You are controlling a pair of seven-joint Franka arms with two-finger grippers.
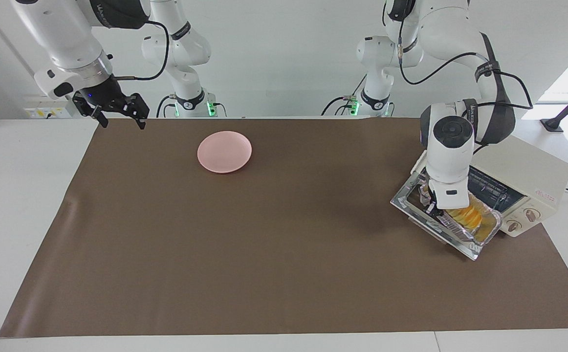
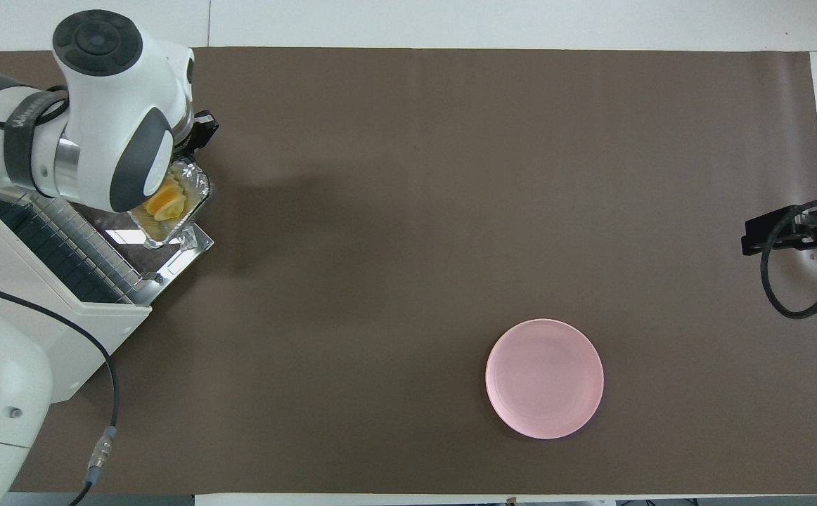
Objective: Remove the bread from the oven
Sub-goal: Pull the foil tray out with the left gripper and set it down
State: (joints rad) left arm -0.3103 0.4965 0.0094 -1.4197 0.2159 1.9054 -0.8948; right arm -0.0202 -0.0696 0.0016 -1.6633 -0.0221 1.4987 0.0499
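Facing view: the left arm's white wrist hides most of the left gripper [image 1: 434, 209], which is clamped on the rim of the crinkled silver foil tray [image 1: 465, 226]. The tray rests over the lowered glass door [image 1: 413, 201] of the cream-white countertop toaster oven [image 1: 533, 176], and the ridged golden-yellow bread [image 1: 469, 216] lies in it, outside the oven's mouth. The right gripper [image 1: 117, 116] waits with its fingers spread over the corner of the brown table mat [image 1: 274, 234] at the right arm's end. A round pink plate [image 1: 224, 151] sits on the mat. A pale wall rises past the arm bases.

Overhead view: the left arm covers only part of the bread [image 2: 164, 204] and the tray [image 2: 196, 190]. The right gripper [image 2: 767, 235] is cut off at the frame edge.
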